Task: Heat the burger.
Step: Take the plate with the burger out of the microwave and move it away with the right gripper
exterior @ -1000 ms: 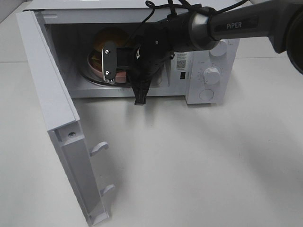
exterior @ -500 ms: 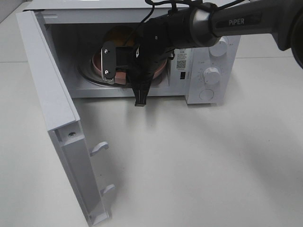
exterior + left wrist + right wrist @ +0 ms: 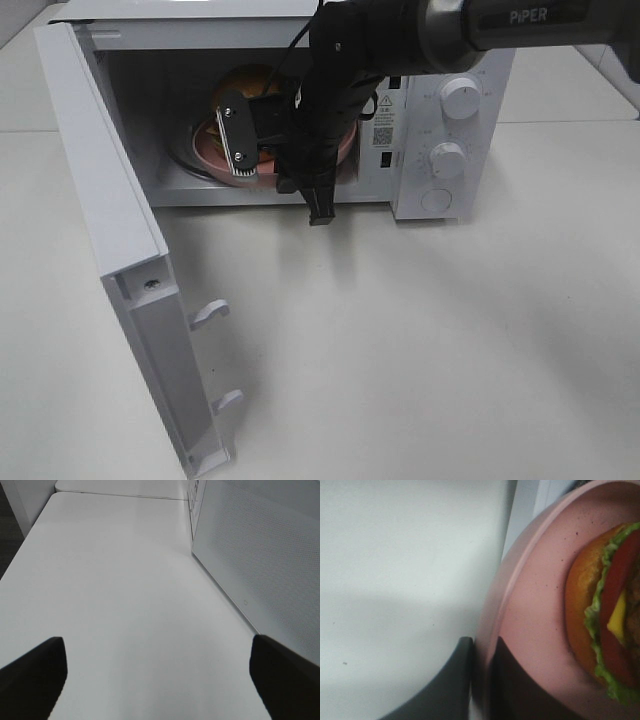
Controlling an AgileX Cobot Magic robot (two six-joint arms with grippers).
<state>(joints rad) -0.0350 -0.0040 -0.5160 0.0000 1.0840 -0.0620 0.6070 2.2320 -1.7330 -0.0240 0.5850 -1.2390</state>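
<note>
The burger [image 3: 248, 78] sits on a pink plate [image 3: 210, 150] inside the open microwave [image 3: 440, 200], on its glass turntable. In the right wrist view the burger [image 3: 610, 630] shows its bun, lettuce, tomato and cheese close up. My right gripper [image 3: 480, 680] is shut on the rim of the plate [image 3: 535, 605], one dark finger on each side. From above, that gripper [image 3: 288, 150] reaches into the microwave's mouth and hides part of the plate. My left gripper [image 3: 157, 680] is open and holds nothing, low over the table beside the microwave door [image 3: 260, 555].
The microwave door [image 3: 100, 200] stands swung out to the front left, its latch hooks facing the table. Two knobs [image 3: 450, 158] and a button sit on the panel at the right. White table [image 3: 420, 350] spreads in front.
The right arm has shifted slightly down and to the right while the wrist turned. Its jaws have closed onto the plate rim. The left gripper has not moved.
</note>
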